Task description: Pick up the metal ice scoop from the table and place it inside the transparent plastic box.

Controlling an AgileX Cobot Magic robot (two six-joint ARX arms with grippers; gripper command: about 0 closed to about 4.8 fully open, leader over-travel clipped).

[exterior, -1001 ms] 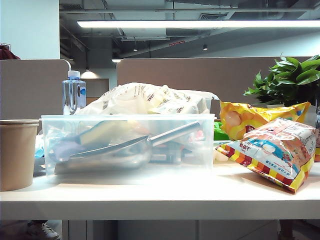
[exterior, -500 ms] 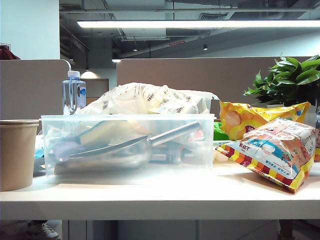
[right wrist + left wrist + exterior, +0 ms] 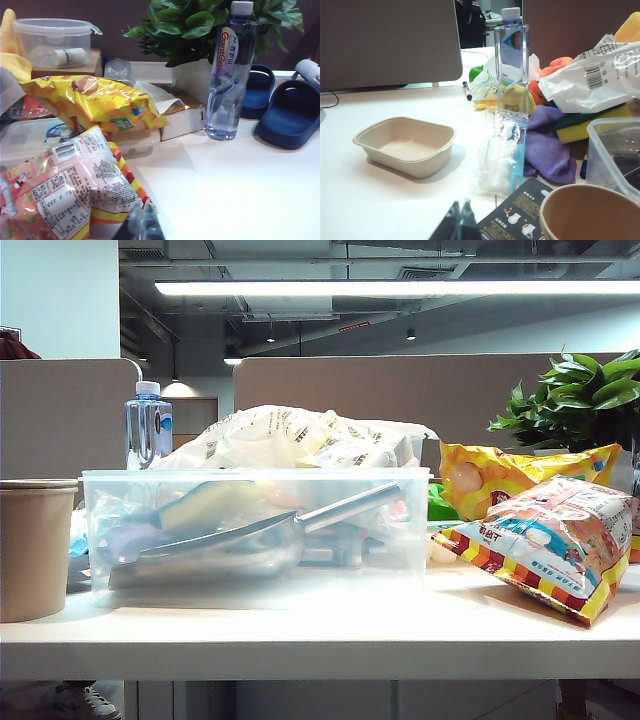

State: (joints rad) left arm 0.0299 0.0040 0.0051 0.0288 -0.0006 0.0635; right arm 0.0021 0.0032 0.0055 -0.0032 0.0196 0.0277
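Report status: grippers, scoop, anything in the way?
Left gripper and right gripper both shut, empty, clear of the work. Shiny metal ice scoop lies inside the transparent plastic box. Nothing in the way.

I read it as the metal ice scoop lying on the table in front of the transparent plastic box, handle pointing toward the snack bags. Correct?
Not quite. The exterior view shows the metal ice scoop already inside the transparent plastic box, not on the table in front of it. Its handle does point toward the snack bags.
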